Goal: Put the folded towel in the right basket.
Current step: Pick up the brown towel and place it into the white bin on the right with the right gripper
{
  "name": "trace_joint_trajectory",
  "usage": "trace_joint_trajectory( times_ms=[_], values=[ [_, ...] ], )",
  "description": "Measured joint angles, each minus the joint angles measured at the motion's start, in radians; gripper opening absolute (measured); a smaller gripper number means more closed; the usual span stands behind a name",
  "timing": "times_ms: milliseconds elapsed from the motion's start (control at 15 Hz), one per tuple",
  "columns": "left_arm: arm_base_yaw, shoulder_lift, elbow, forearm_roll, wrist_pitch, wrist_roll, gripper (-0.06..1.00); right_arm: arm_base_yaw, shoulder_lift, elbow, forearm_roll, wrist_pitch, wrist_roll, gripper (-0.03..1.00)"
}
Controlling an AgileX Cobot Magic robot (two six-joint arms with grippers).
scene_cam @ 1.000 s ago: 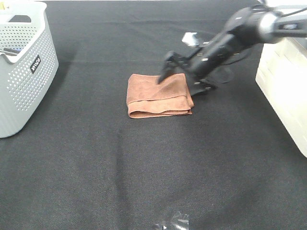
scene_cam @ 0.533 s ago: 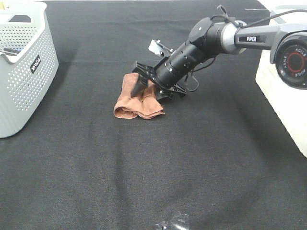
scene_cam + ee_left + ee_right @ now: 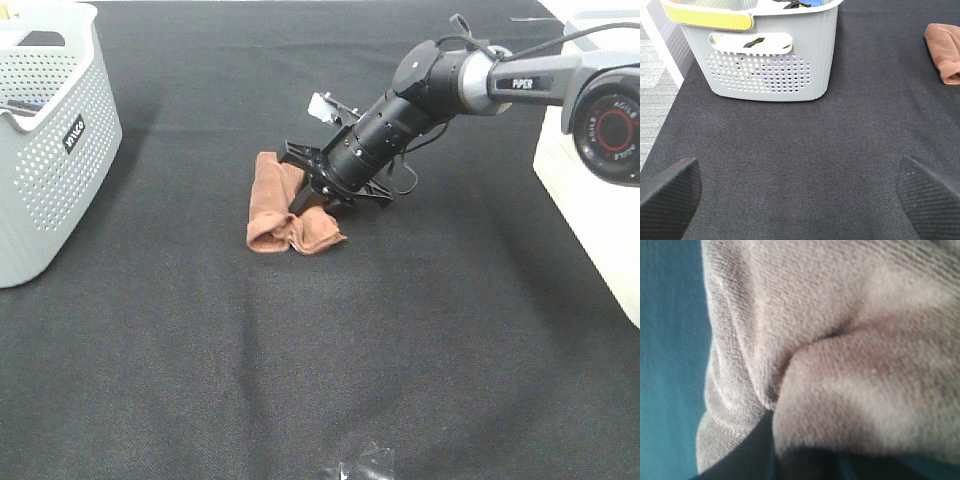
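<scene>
The brown folded towel (image 3: 285, 212) lies bunched on the black table, left of centre. My right gripper (image 3: 305, 190) reaches in from the right and is pressed into the towel's right side, its fingers closed on a fold. In the right wrist view the towel (image 3: 840, 355) fills the frame at close range. The cream right basket (image 3: 600, 190) stands at the right edge of the table. My left gripper (image 3: 800, 200) is open and empty, its two pads (image 3: 667, 192) wide apart over bare table; the towel (image 3: 945, 50) shows far off in that view.
A grey perforated basket (image 3: 50, 150) stands at the table's left edge and also shows in the left wrist view (image 3: 765, 55), with items inside. A small shiny object (image 3: 362, 465) lies at the front edge.
My right gripper moved left onto the towel and pushed it into a bunch; the towel went from flat to crumpled, and has since shifted slightly right with the gripper.
</scene>
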Motion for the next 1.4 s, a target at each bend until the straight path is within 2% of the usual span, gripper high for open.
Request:
trace_joint_trajectory(
  times_ms=[200, 333, 533, 667, 800, 933, 1000, 1067, 1200, 1333, 1400],
  values=[
    [0.000, 0.000, 0.000, 0.000, 0.000, 0.000, 0.99, 0.012, -0.087, 0.019, -0.177, 0.104, 0.001, 0.20],
    [0.000, 0.000, 0.000, 0.000, 0.000, 0.000, 0.99, 0.011, -0.209, 0.021, -0.247, 0.156, 0.010, 0.20],
    [0.000, 0.000, 0.000, 0.000, 0.000, 0.000, 0.99, 0.009, -0.377, 0.021, -0.264, 0.181, 0.011, 0.20],
    [0.000, 0.000, 0.000, 0.000, 0.000, 0.000, 0.99, -0.032, -0.524, 0.021, -0.268, 0.256, 0.022, 0.20],
    [0.000, 0.000, 0.000, 0.000, 0.000, 0.000, 0.99, -0.122, -0.644, 0.021, -0.272, 0.299, 0.026, 0.20],
    [0.000, 0.000, 0.000, 0.000, 0.000, 0.000, 0.99, -0.253, -0.759, 0.021, -0.276, 0.306, 0.026, 0.20],
    [0.000, 0.000, 0.000, 0.000, 0.000, 0.000, 0.99, -0.253, -0.759, 0.021, -0.276, 0.306, 0.026, 0.20],
    [0.000, 0.000, 0.000, 0.000, 0.000, 0.000, 0.99, -0.370, -0.826, 0.021, -0.278, 0.306, 0.026, 0.20],
    [0.000, 0.000, 0.000, 0.000, 0.000, 0.000, 0.99, -0.531, -0.876, 0.021, -0.294, 0.309, 0.032, 0.20],
    [0.000, 0.000, 0.000, 0.000, 0.000, 0.000, 0.99, -0.646, -0.878, 0.021, -0.349, 0.311, 0.048, 0.20],
    [0.000, 0.000, 0.000, 0.000, 0.000, 0.000, 0.99, -0.688, -0.860, 0.021, -0.423, 0.312, 0.052, 0.20]
  ],
)
